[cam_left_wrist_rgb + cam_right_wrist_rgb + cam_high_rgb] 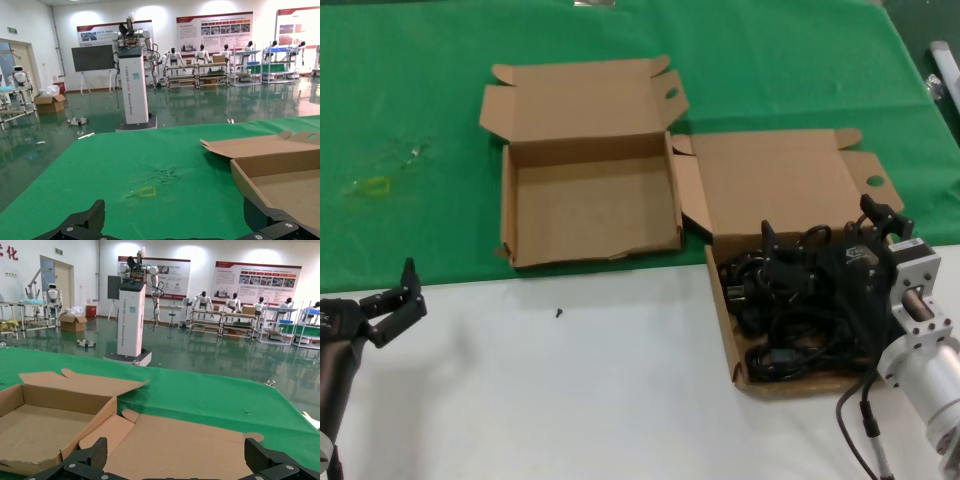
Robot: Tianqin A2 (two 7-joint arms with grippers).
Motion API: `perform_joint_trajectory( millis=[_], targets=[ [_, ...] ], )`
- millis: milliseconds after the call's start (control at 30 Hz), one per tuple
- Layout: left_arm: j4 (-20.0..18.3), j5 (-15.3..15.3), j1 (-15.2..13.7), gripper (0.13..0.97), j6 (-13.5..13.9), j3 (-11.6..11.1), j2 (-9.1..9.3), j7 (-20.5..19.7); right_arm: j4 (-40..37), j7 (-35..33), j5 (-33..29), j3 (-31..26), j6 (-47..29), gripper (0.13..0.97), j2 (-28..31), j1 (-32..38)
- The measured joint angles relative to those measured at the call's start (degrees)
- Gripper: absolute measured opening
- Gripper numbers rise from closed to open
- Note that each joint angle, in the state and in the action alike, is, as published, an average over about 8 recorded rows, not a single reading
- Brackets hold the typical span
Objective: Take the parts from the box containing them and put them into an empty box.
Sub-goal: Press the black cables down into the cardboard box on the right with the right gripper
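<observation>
My right gripper [880, 222] hovers over the far right side of the cardboard box holding the power cords [800, 300], because that tangle of black loops and plugs is what I have to lift out. The cord box [722, 300] sits with its lid folded back onto the green cloth [770, 60]. The empty box [512, 215], with the wavy front wall, lies just beside it to my left, nothing inside, ready to receive them. My right jaws are spread wide; in the right wrist view both fingertips [87, 455] stand far apart at the frame's edge, gripping nothing. My left gripper [395, 295] waits low over the white table surface [570, 390], well apart from both boxes, its jaws also wide and holding nothing.
</observation>
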Motion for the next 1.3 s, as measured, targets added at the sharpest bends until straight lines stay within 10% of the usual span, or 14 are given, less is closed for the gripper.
perform_joint_trajectory(
  millis=[1300],
  targets=[
    [0.0, 0.0, 0.0, 0.834, 0.0, 0.0, 0.0, 0.0, 0.7, -0.43, -0.55, -0.7, -0.1, 0.966, 1.26, -0.49]
  ],
)
